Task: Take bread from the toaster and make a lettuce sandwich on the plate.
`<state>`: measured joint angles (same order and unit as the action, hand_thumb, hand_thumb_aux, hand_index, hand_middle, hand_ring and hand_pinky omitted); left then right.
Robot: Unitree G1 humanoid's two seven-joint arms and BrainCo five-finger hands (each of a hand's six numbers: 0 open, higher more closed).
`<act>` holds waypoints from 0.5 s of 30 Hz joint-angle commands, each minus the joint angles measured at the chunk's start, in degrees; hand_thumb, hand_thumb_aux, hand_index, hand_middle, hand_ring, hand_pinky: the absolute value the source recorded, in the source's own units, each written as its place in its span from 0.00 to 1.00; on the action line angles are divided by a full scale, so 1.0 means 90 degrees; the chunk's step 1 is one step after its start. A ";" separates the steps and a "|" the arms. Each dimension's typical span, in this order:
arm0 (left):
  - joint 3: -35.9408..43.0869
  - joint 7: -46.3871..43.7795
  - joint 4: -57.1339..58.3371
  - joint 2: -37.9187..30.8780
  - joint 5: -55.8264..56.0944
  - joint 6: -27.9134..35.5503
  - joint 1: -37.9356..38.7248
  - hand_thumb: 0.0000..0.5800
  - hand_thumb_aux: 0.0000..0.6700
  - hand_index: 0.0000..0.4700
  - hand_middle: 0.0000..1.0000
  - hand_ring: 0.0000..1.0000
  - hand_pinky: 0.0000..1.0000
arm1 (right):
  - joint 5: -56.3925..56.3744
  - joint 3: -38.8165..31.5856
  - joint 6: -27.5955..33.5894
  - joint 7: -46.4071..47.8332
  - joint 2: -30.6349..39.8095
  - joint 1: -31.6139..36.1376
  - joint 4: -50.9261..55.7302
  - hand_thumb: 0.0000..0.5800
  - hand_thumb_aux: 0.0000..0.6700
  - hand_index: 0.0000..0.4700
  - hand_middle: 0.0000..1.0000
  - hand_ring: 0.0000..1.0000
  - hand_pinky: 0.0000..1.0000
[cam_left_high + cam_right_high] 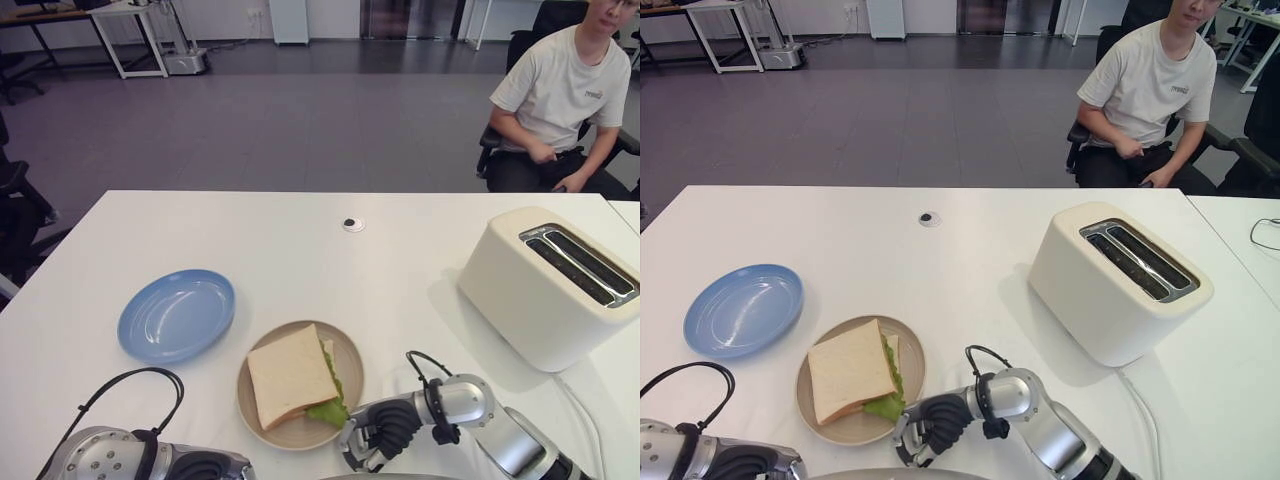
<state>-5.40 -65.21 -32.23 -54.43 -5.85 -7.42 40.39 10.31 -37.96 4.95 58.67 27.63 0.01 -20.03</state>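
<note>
Where tan plate (347, 347) sits: lettuce sandwich (292, 375) inside; right hand (385, 430) curled beside rim

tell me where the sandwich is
In the left eye view the sandwich sits on the tan plate near the front edge of the table, between the blue plate and the right robot hand.

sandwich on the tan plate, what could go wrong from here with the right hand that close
1. The right hand sits curled beside the plate rim; pulling away, it could nudge the plate or drag the protruding lettuce.
2. The top slice rests unsecured and may slide if bumped.
3. The toaster cable runs beside that arm and might snag.
</note>
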 commanded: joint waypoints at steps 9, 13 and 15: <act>0.0856 0.1500 0.1411 0.0200 -0.1614 -0.0077 -0.1751 1.00 1.00 1.00 0.70 0.70 0.70 | 0.0457 -0.0275 0.0551 -0.0796 -0.0488 0.0350 0.0454 1.00 1.00 1.00 1.00 1.00 1.00; 0.1165 0.1729 0.1592 0.0117 -0.2144 -0.0261 -0.2228 1.00 1.00 1.00 0.69 0.69 0.69 | 0.0546 -0.0176 0.0903 -0.1419 -0.0973 0.0410 0.0710 1.00 1.00 1.00 1.00 1.00 1.00; 0.1363 0.1900 0.1719 0.0257 -0.2337 -0.0336 -0.2685 1.00 1.00 1.00 0.70 0.70 0.70 | 0.0701 -0.0072 0.1036 -0.1920 -0.1245 0.0499 0.1009 1.00 1.00 1.00 1.00 1.00 1.00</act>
<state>3.99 -48.80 -19.98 -52.83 -22.78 -10.97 18.33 14.23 -39.73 12.15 44.87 17.66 3.58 -14.27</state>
